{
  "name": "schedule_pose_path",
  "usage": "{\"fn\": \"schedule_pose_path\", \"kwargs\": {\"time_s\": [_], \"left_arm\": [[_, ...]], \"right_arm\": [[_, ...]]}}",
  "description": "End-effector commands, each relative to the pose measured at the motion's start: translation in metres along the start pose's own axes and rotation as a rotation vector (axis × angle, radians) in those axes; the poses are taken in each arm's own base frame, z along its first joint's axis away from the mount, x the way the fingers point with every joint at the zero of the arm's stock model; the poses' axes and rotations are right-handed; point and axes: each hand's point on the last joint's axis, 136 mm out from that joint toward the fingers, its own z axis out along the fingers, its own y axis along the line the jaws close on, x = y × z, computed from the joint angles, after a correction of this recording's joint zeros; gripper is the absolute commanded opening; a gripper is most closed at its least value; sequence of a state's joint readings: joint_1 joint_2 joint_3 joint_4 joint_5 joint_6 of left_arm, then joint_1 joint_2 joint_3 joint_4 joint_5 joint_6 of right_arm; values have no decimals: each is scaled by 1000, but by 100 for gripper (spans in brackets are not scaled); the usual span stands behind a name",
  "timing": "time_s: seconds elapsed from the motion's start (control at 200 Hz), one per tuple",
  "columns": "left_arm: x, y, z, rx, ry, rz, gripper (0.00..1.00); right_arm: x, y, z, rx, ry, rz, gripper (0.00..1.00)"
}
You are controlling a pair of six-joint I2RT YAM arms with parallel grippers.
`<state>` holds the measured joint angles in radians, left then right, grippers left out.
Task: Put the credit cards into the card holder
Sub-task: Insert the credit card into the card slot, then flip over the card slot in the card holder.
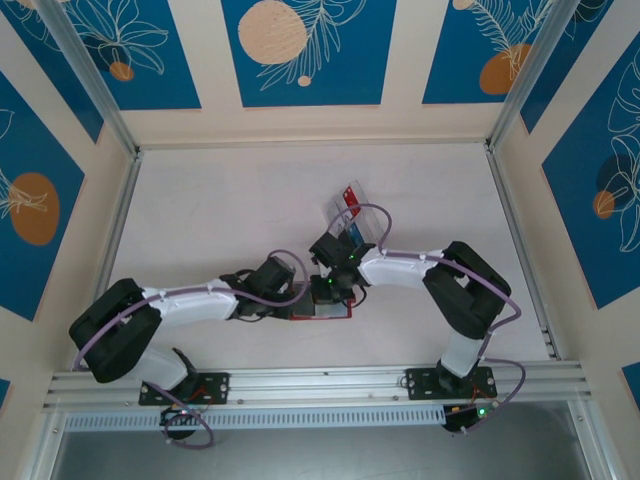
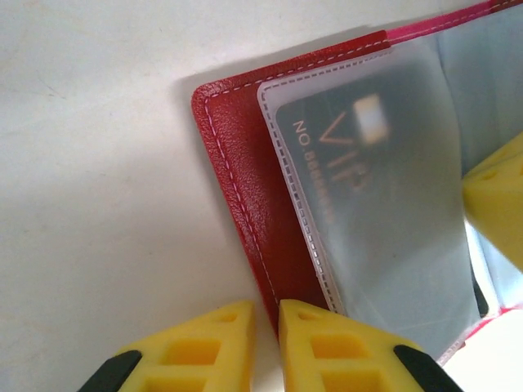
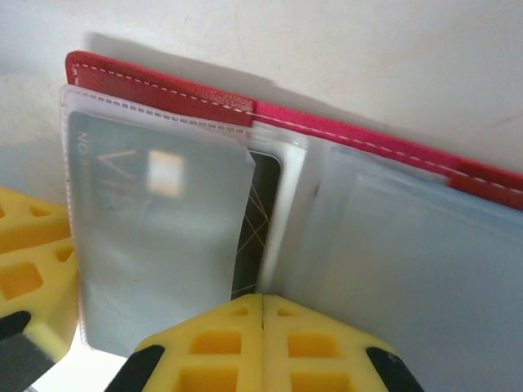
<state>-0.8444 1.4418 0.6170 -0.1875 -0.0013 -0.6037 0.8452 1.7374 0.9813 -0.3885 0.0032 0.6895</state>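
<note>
Red leather-like card holder [image 1: 320,314] open flat on the pale tabletop [image 1: 220,210], toward 6 o'clock of the work area in the top view, both arms bent in over it. At 12 o'clock of it, near but apart, clear plastic tray [image 1: 352,216] with red and blue cards [image 1: 347,205] standing inside.

From the left wrist: stitched red cover corner at 10 o'clock, frosted plastic sleeve [image 2: 409,245] lying over the lining, black card [image 2: 343,163] tucked inside that sleeve, gold "VIP" and "NO." lettering blurred through the plastic. At 6 o'clock, left pincer [image 2: 265,327], narrow, only a thin slit between its yellow fingers, red cover edge running straight down into that slit; pinched on the card holder's edge, by the look of it. At 3 o'clock, one yellow finger of the other arm, over the sleeves.

From the right wrist: red cover edge slanting across the top from 10 to 3 o'clock, sleeve with the VIP card at 9 o'clock, dark card edge [image 3: 255,229] with thin gold lines just past that sleeve's 3 o'clock side, further pale sleeve pages toward 3 o'clock. At 6 o'clock, right pincer [image 3: 262,318], fully closed, yellow fingers pressed flush, tips at the fold between the sleeve pages. Cannot tell whether a page is caught between them.
</note>
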Motion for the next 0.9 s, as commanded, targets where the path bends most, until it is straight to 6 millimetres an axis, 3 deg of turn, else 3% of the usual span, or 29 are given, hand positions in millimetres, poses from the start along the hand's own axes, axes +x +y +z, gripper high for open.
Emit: {"fn": "schedule_pose_path", "kwargs": {"time_s": [0.0, 0.155, 0.55, 0.895], "left_arm": [[18, 15, 8, -39, 46, -30, 15], [21, 16, 12, -39, 56, -30, 15], [21, 16, 11, -38, 54, -35, 15], [21, 17, 10, -39, 50, -31, 15]], "right_arm": [[-10, -2, -34, 58, -64, -48, 7], [-14, -31, -45, 180, -64, -49, 22], [-28, -45, -23, 257, -27, -72, 23], [-14, -66, -13, 361, 4, -42, 27]]}}
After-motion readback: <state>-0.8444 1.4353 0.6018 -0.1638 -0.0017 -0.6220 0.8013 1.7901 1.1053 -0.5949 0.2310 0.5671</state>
